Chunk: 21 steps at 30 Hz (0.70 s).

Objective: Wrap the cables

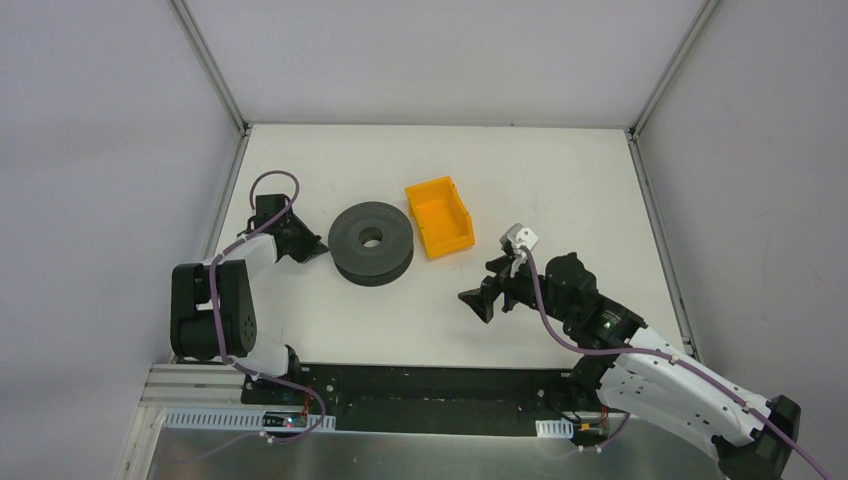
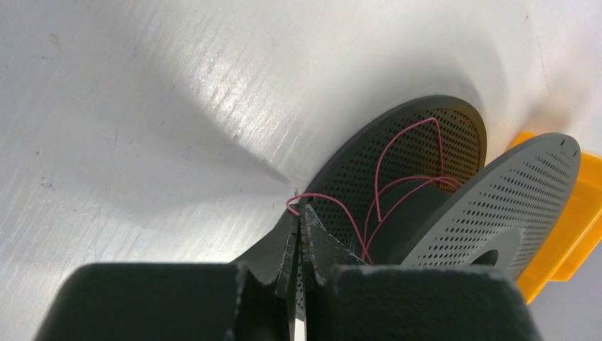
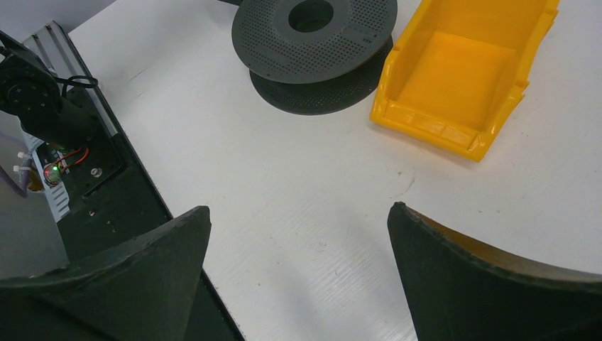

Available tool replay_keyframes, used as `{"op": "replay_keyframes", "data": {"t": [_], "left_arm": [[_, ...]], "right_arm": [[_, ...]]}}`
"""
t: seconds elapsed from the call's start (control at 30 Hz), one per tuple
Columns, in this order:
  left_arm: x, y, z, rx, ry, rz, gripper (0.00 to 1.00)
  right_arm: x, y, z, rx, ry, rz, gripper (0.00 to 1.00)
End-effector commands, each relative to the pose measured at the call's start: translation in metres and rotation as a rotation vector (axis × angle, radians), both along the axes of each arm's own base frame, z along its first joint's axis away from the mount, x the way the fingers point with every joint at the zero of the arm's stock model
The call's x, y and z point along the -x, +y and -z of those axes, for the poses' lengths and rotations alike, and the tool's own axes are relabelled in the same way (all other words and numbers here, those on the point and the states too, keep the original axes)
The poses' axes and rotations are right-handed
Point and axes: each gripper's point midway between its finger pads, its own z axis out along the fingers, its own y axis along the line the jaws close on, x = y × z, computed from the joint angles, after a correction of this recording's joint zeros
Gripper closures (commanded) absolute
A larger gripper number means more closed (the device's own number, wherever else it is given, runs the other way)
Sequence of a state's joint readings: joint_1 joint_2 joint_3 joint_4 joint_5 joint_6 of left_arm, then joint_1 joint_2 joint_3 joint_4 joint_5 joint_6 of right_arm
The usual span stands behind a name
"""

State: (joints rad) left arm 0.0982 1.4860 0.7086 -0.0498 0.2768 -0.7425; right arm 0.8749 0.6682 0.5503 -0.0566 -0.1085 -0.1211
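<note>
A dark grey perforated spool (image 1: 371, 241) lies flat on the white table; it also shows in the left wrist view (image 2: 426, 163) and the right wrist view (image 3: 312, 35). A very thin reddish cable (image 2: 397, 177) loops loosely between the spool's two flanges. My left gripper (image 2: 299, 211) is at the spool's left rim (image 1: 318, 248), shut on the cable's end, which sticks out at its tips. My right gripper (image 3: 298, 220) is open and empty, above bare table to the right of the spool (image 1: 478, 300).
A yellow bin (image 1: 440, 216) stands just right of the spool, seen empty in the right wrist view (image 3: 454, 78). The black base rail (image 1: 420, 385) runs along the near table edge. White enclosure walls surround the table.
</note>
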Motion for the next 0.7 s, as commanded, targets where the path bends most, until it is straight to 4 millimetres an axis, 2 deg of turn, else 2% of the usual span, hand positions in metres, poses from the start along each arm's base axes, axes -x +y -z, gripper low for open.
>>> {"op": "replay_keyframes", "data": {"t": [0.0, 0.67], "left_arm": [[-0.021, 0.004, -0.014, 0.014, -0.045, -0.007, 1.00], [-0.091, -0.013, -0.032, 0.203, -0.087, 0.114, 1.00]], "right_arm": [[-0.002, 0.004, -0.012, -0.037, -0.030, -0.007, 0.01], [-0.005, 0.006, -0.006, -0.013, -0.019, -0.004, 0.01]]}}
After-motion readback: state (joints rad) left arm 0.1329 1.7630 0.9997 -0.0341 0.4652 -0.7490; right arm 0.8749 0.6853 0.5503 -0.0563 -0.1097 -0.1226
